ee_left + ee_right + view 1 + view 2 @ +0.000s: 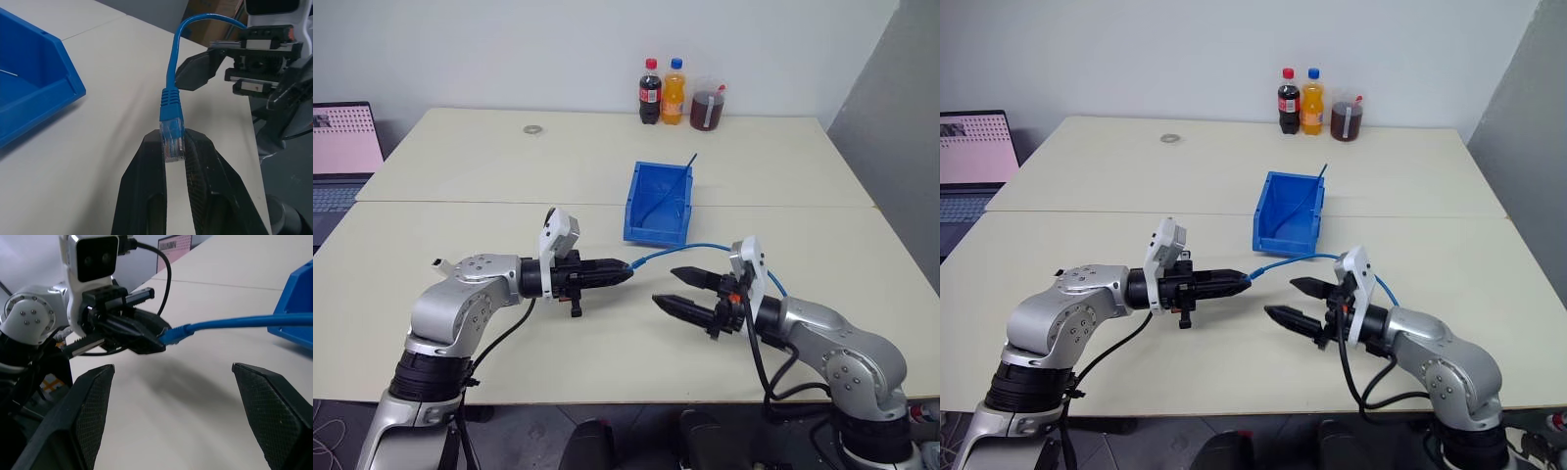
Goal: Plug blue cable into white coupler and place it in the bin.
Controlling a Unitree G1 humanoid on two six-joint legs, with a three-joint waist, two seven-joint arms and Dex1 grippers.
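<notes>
Near table edge: left hand (625,273) pinches the clear plug of the blue cable (171,105), held off the table w/ cable side facing the right hand (675,289), prob. for mating or handover. Right hand gapes wide, empty. Cable arcs back past it. Further, mid-table: bin (659,203), awaiting drop. Coupler: can't spot it.

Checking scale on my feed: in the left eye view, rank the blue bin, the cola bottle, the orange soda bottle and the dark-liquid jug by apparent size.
1. Blue bin: clearly largest, though also nearer the camera.
2. Jug.
3. Cola bottle and orange soda bottle: they look alike, so no ranking between them.
</notes>
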